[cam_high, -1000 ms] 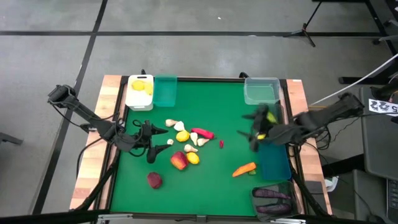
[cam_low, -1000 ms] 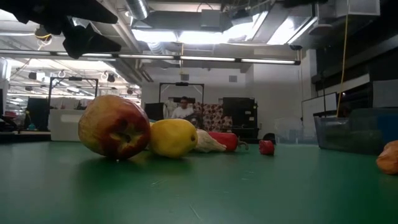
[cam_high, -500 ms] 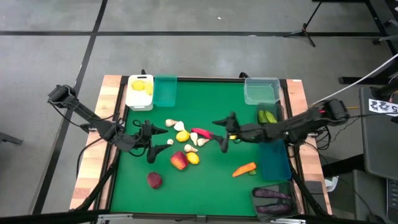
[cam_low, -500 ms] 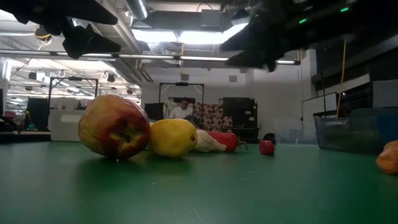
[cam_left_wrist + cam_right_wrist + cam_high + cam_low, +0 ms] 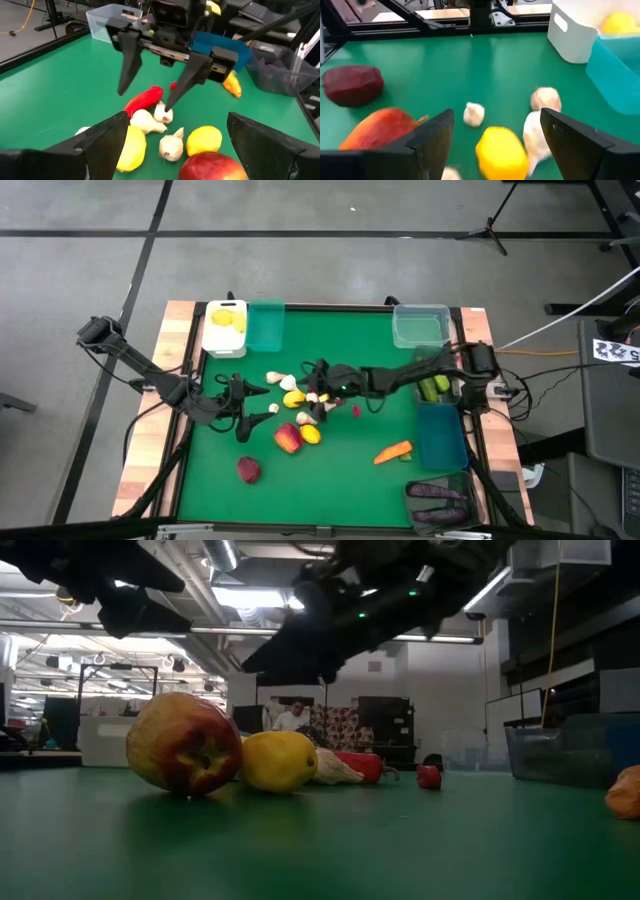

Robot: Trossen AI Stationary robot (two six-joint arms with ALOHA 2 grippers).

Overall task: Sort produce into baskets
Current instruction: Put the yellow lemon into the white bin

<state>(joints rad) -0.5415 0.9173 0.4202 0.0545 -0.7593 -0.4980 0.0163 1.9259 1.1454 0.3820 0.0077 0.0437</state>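
We've got the right gripper (image 5: 318, 372) spread wide and empty above the heap of produce (image 5: 300, 408) mid-table, left gripper (image 5: 243, 405) open beside it, and with garlic (image 5: 163, 113), lemon (image 5: 501, 148) and chili (image 5: 144, 100) touching, we risk pinching two or scattering them.

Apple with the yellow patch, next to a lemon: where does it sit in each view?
High view: apple below the produce cluster, centre-left of the mat.
Low view: large, left of centre.
Left wrist view: bottom edge, right of centre, cut off.
Right wrist view: lower left, partly behind a jaw.
Shared landmark: the lemon against it, also seen in the low and left wrist views; I cannot place it in the right wrist view.
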